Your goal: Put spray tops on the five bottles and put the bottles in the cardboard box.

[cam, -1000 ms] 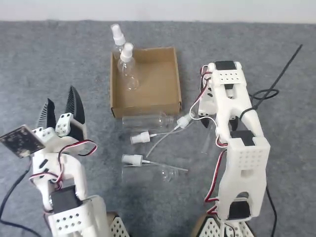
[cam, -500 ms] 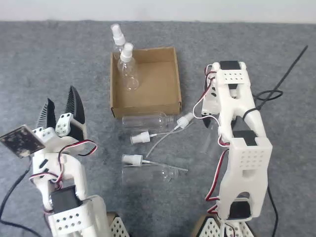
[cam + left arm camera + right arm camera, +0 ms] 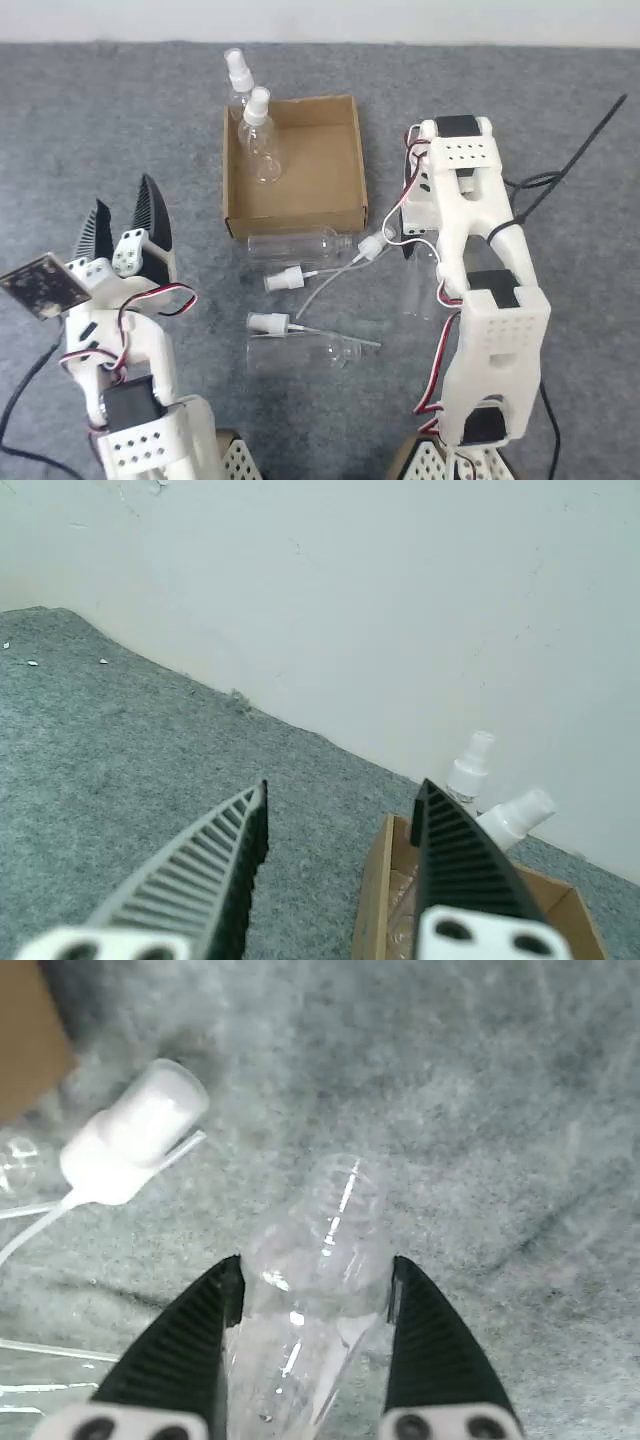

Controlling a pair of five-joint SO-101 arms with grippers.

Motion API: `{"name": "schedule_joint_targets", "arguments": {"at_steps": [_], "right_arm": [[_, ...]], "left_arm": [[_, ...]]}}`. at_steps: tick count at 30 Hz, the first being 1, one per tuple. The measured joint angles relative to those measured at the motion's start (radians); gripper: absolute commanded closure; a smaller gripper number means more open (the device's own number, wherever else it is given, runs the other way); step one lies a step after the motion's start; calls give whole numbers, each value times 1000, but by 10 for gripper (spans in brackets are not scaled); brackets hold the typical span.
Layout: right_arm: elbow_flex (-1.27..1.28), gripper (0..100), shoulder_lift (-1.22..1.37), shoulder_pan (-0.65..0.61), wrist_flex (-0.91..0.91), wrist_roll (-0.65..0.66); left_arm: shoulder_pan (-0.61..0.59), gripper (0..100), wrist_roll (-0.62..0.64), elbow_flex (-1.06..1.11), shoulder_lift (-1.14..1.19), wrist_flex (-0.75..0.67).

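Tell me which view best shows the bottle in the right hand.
Right wrist view: the clear bottle sits between the fingers of the right hand, uncapped neck plain. The high view gives a faint outline beside the arm; the left wrist view faces the cardboard box.

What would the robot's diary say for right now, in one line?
right gripper: shut on uncapped bottle | left gripper: open | spray top: lying loose beside it

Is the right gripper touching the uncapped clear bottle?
Touching. The right wrist view shows the uncapped clear bottle between the fingers of the right gripper, both inner faces pressed against its sides with no gap.
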Motion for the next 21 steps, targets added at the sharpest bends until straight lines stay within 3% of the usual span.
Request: {"name": "schedule_joint_targets", "arguments": {"at_steps": [4,13,21], "right_arm": [[0,975,0,5,0,61],[0,978,-23,-28,-6,477],[25,979,-265,-26,21,520]], "left_arm": [[0,783,0,0,0,0],[0,783,0,0,0,0],[0,783,0,0,0,0]]}}
